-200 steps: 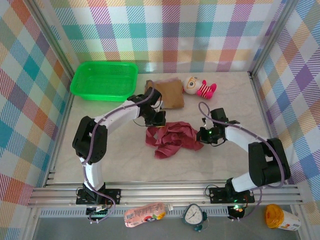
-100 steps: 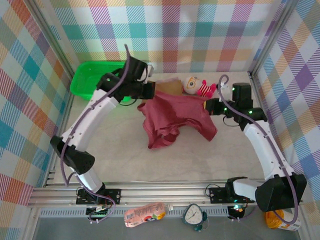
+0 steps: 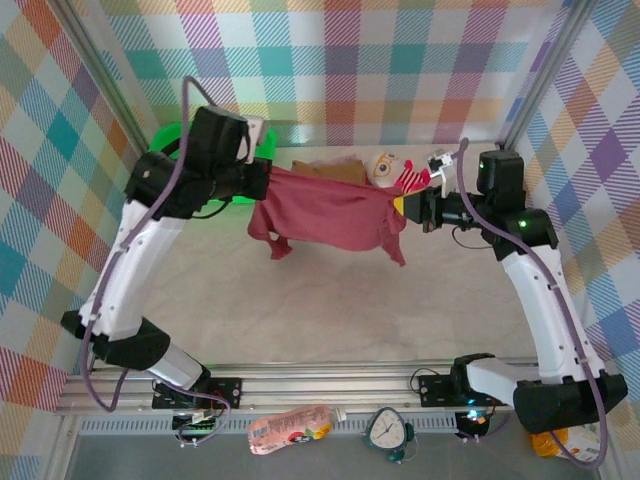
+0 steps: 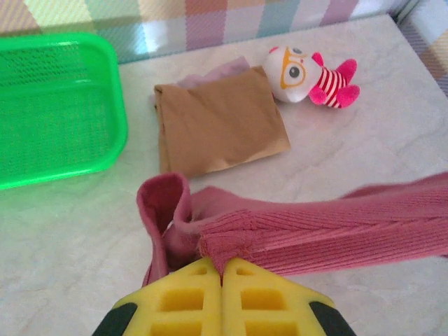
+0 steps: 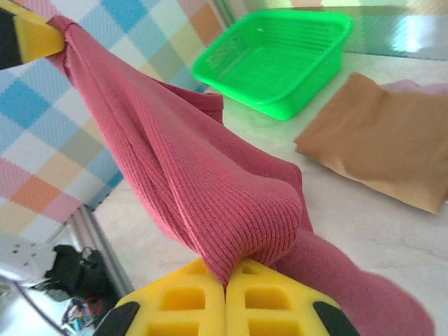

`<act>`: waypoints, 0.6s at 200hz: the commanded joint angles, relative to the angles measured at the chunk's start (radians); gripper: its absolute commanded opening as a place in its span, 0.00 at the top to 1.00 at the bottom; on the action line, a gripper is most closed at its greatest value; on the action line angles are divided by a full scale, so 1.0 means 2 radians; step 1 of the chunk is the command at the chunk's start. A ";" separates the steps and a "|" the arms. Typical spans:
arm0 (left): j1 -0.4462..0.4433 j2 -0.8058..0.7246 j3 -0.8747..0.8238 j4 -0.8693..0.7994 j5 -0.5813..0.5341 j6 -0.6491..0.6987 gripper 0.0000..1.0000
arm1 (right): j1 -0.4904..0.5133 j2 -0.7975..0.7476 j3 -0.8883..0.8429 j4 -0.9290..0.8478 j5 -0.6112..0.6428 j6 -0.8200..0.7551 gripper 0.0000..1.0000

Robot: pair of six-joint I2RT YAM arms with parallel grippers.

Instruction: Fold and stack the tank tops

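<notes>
Near half of the table is bare. A second ago the dark maroon tank top lay crumpled there, with both grippers low at its edges. It has since been hoisted clear of the surface and pulled wide, and now hangs as a sheet between the two arms over the table's back half.

On the left gripper, the yellow pads are pressed together on a bunched ribbed edge, with a strap loop curling up just beside them. The right gripper is likewise pinched tight on the opposite edge, and the cloth runs taut from it toward the left one. The top edge is nearly straight. The lower part sags unevenly, drooping under the left end and coming to a point under the right.

Judgement: this is the spread-out before a lay-down, and folding of this piece has not begun. Whether the grips are on hem or shoulder cannot be told.

Behind and below the hanging cloth lies the tan-brown tank top, folded to a neat rectangle. It rests on the mauve-pink tank top, which peeks out at the far side. Two appear done and stacked, with maroon the last.

The striped plush toy sits just right of that stack, near the right gripper. It is a likely nuisance if the cloth is laid far back. The green basket is at far left, apart from the stack. The bare surface in front looks the safer landing.
</notes>
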 commanded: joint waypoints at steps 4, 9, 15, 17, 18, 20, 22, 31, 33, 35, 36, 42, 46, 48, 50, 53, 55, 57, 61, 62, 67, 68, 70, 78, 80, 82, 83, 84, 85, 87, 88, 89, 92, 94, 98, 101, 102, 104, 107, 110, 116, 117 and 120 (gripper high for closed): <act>0.010 -0.031 -0.031 0.001 -0.016 0.018 1.00 | -0.001 -0.020 -0.003 -0.018 -0.041 0.006 1.00; 0.011 -0.030 -0.044 0.009 -0.008 0.019 1.00 | -0.001 -0.019 -0.009 -0.020 -0.044 0.007 1.00; 0.013 -0.026 -0.061 0.021 0.004 0.021 1.00 | -0.001 -0.019 -0.018 -0.021 -0.046 0.010 1.00; 0.013 -0.025 -0.068 0.026 0.007 0.022 1.00 | 0.000 -0.020 -0.023 -0.020 -0.046 0.013 1.00; 0.014 -0.024 -0.071 0.029 0.009 0.023 1.00 | -0.001 -0.020 -0.025 -0.019 -0.046 0.015 1.00; 0.014 -0.023 -0.078 0.034 0.012 0.024 1.00 | -0.001 -0.020 -0.029 -0.019 -0.046 0.018 1.00; 0.015 -0.021 -0.085 0.040 0.015 0.024 1.00 | 0.000 -0.020 -0.034 -0.018 -0.045 0.020 1.00; 0.022 -0.013 -0.117 0.066 0.031 0.026 1.00 | -0.002 -0.019 -0.057 -0.017 -0.034 0.030 1.00; 0.024 -0.008 -0.121 0.072 0.037 0.025 1.00 | -0.001 -0.019 -0.062 -0.016 -0.033 0.031 1.00; 0.026 -0.005 -0.128 0.078 0.042 0.024 1.00 | -0.002 -0.018 -0.068 -0.016 -0.032 0.032 1.00; 0.027 -0.002 -0.132 0.078 0.045 0.024 1.00 | -0.002 -0.018 -0.071 -0.016 -0.031 0.032 1.00; 0.032 0.010 -0.148 0.094 0.065 0.020 1.00 | -0.003 -0.015 -0.087 -0.013 -0.028 0.037 1.00; 0.035 0.019 -0.155 0.103 0.074 0.018 1.00 | -0.004 -0.013 -0.098 -0.010 -0.025 0.043 1.00; 0.035 0.026 -0.159 0.108 0.078 0.018 1.00 | -0.004 -0.011 -0.103 -0.009 -0.023 0.047 1.00; 0.036 0.033 -0.161 0.112 0.081 0.017 1.00 | -0.004 -0.010 -0.108 -0.008 -0.021 0.049 1.00; 0.036 0.041 -0.165 0.118 0.085 0.017 1.00 | -0.005 -0.006 -0.116 -0.006 -0.018 0.052 0.99; 0.037 0.048 -0.166 0.122 0.087 0.016 1.00 | -0.006 -0.004 -0.121 -0.006 -0.016 0.054 0.99; 0.036 0.054 -0.168 0.125 0.088 0.016 1.00 | -0.007 -0.002 -0.126 -0.005 -0.013 0.056 0.99; 0.037 0.069 -0.171 0.134 0.091 0.016 1.00 | -0.009 0.003 -0.137 -0.005 -0.005 0.058 0.99; 0.036 0.072 -0.171 0.135 0.092 0.016 0.99 | -0.009 0.004 -0.139 -0.005 -0.003 0.059 0.99; 0.036 0.090 -0.172 0.144 0.094 0.015 0.99 | -0.012 0.011 -0.153 0.000 0.001 0.062 0.98; 0.036 0.094 -0.172 0.146 0.094 0.015 0.99 | -0.012 0.013 -0.155 0.001 0.002 0.063 0.98; 0.037 0.101 -0.172 0.149 0.094 0.013 0.99 | -0.014 0.015 -0.161 0.005 0.003 0.064 0.97; 0.036 0.131 -0.170 0.164 0.092 0.009 0.98 | -0.018 0.026 -0.179 0.020 0.019 0.070 0.96; 0.036 0.139 -0.169 0.167 0.092 0.008 0.97 | -0.019 0.029 -0.182 0.024 0.024 0.071 0.96; 0.036 0.147 -0.167 0.171 0.091 0.006 0.97 | -0.019 0.032 -0.187 0.029 0.030 0.073 0.96; 0.036 0.150 -0.167 0.172 0.091 0.005 0.97 | -0.019 0.034 -0.188 0.029 0.033 0.074 0.96; 0.036 0.152 -0.165 0.173 0.091 0.004 0.97 | -0.020 0.035 -0.189 0.032 0.036 0.074 0.96; 0.036 0.158 -0.165 0.175 0.091 0.003 0.97 | -0.020 0.036 -0.191 0.035 0.039 0.075 0.96; 0.036 0.165 -0.163 0.179 0.091 -0.001 0.97 | -0.021 0.040 -0.194 0.040 0.043 0.077 0.96; 0.036 0.168 -0.162 0.181 0.091 -0.002 0.97 | -0.022 0.042 -0.196 0.042 0.045 0.077 0.96; 0.036 0.172 -0.161 0.181 0.092 -0.003 0.97 | -0.023 0.044 -0.197 0.044 0.048 0.078 0.96; 0.036 0.183 -0.157 0.187 0.094 -0.007 0.96 | -0.024 0.050 -0.200 0.050 0.054 0.079 0.96; 0.036 0.190 -0.154 0.190 0.095 -0.009 0.96 | -0.025 0.055 -0.201 0.054 0.060 0.080 0.96; 0.036 0.204 -0.148 0.196 0.096 -0.014 0.95 | -0.028 0.064 -0.203 0.059 0.071 0.082 0.95; 0.035 0.214 -0.143 0.198 0.094 -0.018 0.94 | -0.030 0.070 -0.203 0.063 0.078 0.084 0.95; 0.035 0.217 -0.142 0.198 0.094 -0.019 0.93 | -0.030 0.072 -0.203 0.063 0.080 0.084 0.95; 0.034 0.223 -0.137 0.199 0.091 -0.022 0.93 | -0.032 0.079 -0.203 0.065 0.084 0.084 0.94; 0.033 0.232 -0.130 0.201 0.088 -0.025 0.91 | -0.035 0.087 -0.203 0.067 0.090 0.084 0.94; 0.032 0.241 -0.125 0.202 0.084 -0.029 0.90 | -0.037 0.094 -0.202 0.068 0.097 0.084 0.93; 0.030 0.257 -0.110 0.203 0.079 -0.035 0.87 | -0.040 0.114 -0.197 0.067 0.113 0.080 0.90; 0.029 0.260 -0.108 0.202 0.078 -0.036 0.86 | -0.040 0.117 -0.197 0.067 0.115 0.080 0.90; 0.028 0.269 -0.100 0.201 0.076 -0.037 0.84 | -0.042 0.127 -0.194 0.065 0.122 0.076 0.90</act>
